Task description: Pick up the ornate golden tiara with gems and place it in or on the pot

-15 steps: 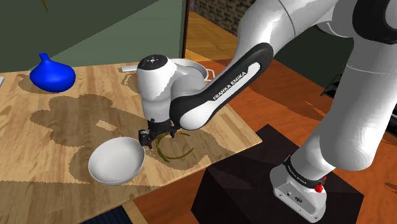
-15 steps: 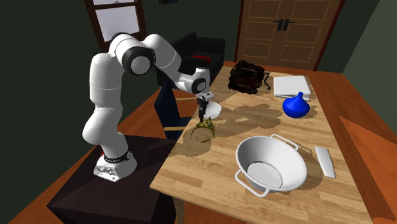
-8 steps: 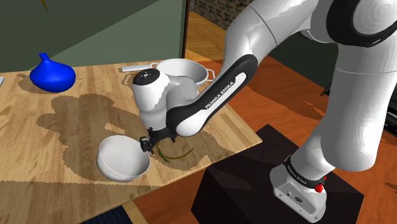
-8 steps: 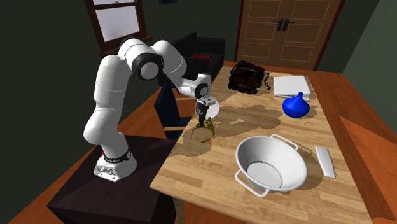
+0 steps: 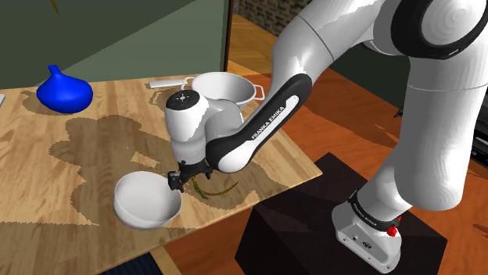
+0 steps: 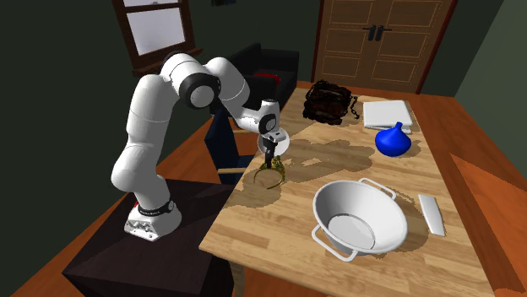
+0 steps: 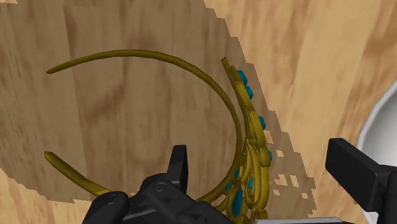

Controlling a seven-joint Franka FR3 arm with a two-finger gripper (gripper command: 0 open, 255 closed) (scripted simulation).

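Plainly, the tiara (image 7: 254, 130) is a light, thin thing: a slender open golden hoop with a taller scrolled front set with teal gems; I judge it stiff but easily bent or snagged, and smooth enough to slip from a loose pinch. It rests on the wooden surface (image 5: 109, 109), near the edge towards the stand, just beside a small white bowl (image 5: 145, 215).

The hand (image 7: 259, 149) hangs low over it with its fingers spread; the ornate front stands between them and neither finger appears to touch it, so nothing is held. That front looks the best place to take hold, being the broadest and firmest part; the bare hoop arms would likely spring or twist out of a grip. The bowl's closeness is a risk; a finger may nudge it as the hand closes.

The pot (image 6: 384, 207) is a wide white vessel with two loop handles, well apart from the tiara along the surface; as far as the second exterior view shows, nothing lies in it; the bowl likewise looks empty. The pot's broad mouth should take the tiara easily, let go from just above the rim.
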